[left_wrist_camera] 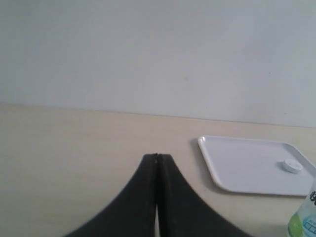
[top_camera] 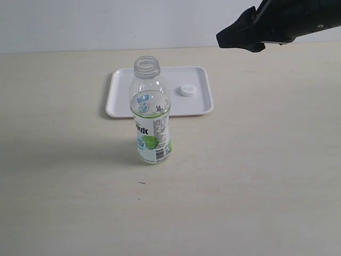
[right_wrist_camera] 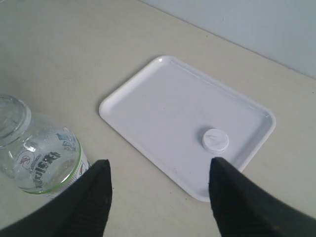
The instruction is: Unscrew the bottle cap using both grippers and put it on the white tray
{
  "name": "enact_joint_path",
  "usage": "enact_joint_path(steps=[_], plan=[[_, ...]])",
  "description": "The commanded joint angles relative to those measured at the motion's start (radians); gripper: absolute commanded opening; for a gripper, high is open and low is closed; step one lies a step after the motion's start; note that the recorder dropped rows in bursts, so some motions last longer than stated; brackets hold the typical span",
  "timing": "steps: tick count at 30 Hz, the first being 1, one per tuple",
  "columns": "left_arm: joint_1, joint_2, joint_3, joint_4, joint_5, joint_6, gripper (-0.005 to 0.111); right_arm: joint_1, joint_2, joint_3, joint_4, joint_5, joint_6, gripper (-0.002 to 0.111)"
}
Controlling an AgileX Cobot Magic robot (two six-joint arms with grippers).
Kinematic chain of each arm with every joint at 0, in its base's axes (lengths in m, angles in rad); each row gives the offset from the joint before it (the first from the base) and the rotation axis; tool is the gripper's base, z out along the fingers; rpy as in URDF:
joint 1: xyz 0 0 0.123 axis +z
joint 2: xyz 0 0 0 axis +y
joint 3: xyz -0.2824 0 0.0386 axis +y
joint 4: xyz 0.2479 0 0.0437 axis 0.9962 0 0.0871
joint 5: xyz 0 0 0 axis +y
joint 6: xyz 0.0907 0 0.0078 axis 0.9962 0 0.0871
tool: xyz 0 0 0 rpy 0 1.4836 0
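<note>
The bottle [top_camera: 151, 113] stands upright on the table with its neck bare, just in front of the white tray [top_camera: 122, 93]. The bottle cap [top_camera: 187, 90] lies on the tray's right half. My right gripper [top_camera: 234, 38] hangs high at the upper right, above and beyond the tray, open and empty. Its wrist view shows the bottle cap [right_wrist_camera: 215, 139], the white tray [right_wrist_camera: 163, 103] and the bottle [right_wrist_camera: 39, 153] below the spread right gripper [right_wrist_camera: 160, 170]. My left gripper [left_wrist_camera: 157, 157] is shut on nothing, high over the table, with the white tray [left_wrist_camera: 237, 163] and bottle cap [left_wrist_camera: 292, 166] ahead.
The beige tabletop [top_camera: 256, 181] stretches around the bottle and tray, with a pale wall [top_camera: 106, 21] behind the table's far edge. The left arm does not show in the exterior view.
</note>
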Motion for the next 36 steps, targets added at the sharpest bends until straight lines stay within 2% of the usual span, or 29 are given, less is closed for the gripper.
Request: enact_joint_path(steps=[1, 5, 12, 19, 36], plan=[[0.001, -0.028, 0.042, 0.015, 0.015, 0.003, 0.0, -0.002, -0.009, 0.003, 0.005, 0.001, -0.003, 0.057], [0.001, -0.028, 0.082, 0.028, 0.036, -0.006, 0.0, -0.002, -0.009, 0.003, 0.007, 0.001, -0.003, 0.057], [0.001, -0.028, 0.117, 0.162, 0.046, -0.145, 0.0, -0.002, -0.009, 0.003, 0.007, 0.001, -0.005, 0.057], [0.001, -0.028, 0.117, 0.162, 0.096, -0.148, 0.0, -0.002, -0.009, 0.003, 0.007, 0.001, -0.005, 0.057], [0.001, -0.028, 0.117, 0.162, 0.096, -0.147, 0.0, -0.002, -0.009, 0.003, 0.007, 0.001, -0.005, 0.057]])
